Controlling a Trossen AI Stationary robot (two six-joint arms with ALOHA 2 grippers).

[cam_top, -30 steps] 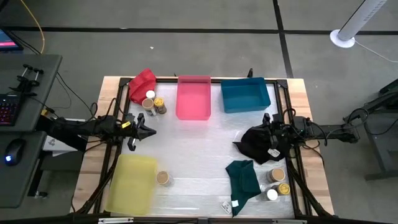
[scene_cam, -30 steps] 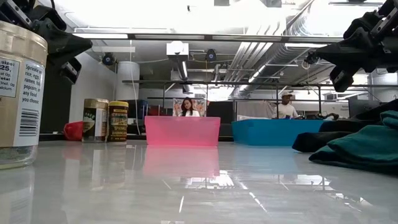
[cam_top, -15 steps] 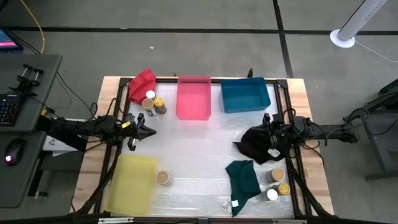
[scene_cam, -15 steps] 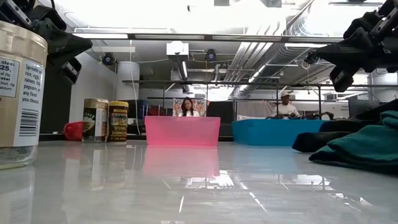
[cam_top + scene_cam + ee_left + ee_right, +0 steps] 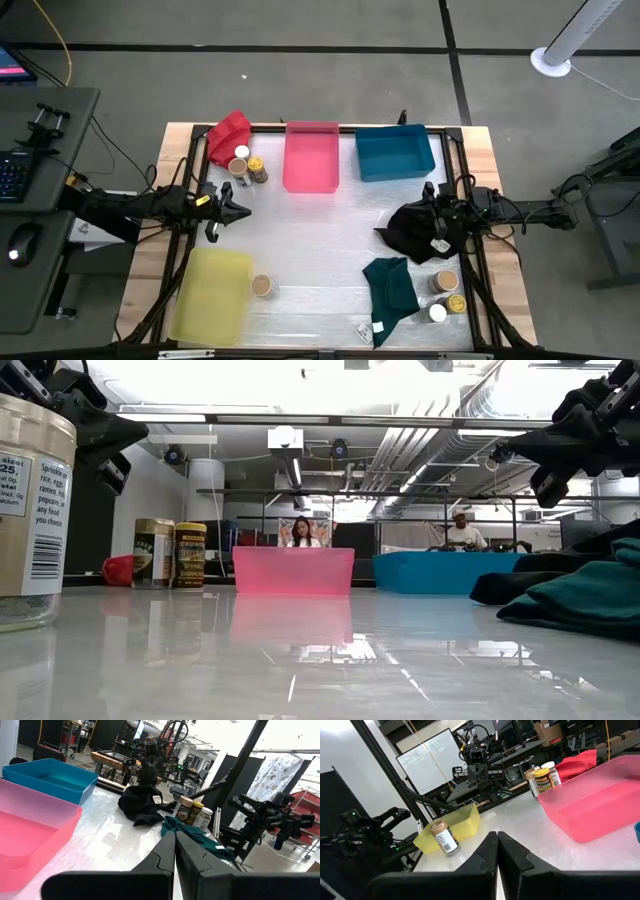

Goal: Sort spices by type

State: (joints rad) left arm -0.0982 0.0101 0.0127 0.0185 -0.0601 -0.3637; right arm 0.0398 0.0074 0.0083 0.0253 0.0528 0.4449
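Observation:
Seven small spice jars stand upright on the table in three places. A group of three (image 5: 248, 164) stands by the red cloth (image 5: 229, 135) at the far left. One tan-lidded jar (image 5: 261, 286) stands next to the yellow tray (image 5: 212, 295). Another three (image 5: 446, 297) stand at the near right beside the teal cloth (image 5: 390, 290). My left gripper (image 5: 247, 208) hovers shut above the table's left side, pointing level toward the right. My right gripper (image 5: 405, 214) hovers shut over the black cloth (image 5: 415, 240), pointing level toward the left. Neither holds anything.
A pink tray (image 5: 311, 157) and a blue tray (image 5: 394, 152) stand side by side at the far edge. A small white packet (image 5: 363, 328) lies near the front edge. A black frame runs round the table. People show in the room beyond, in the low view.

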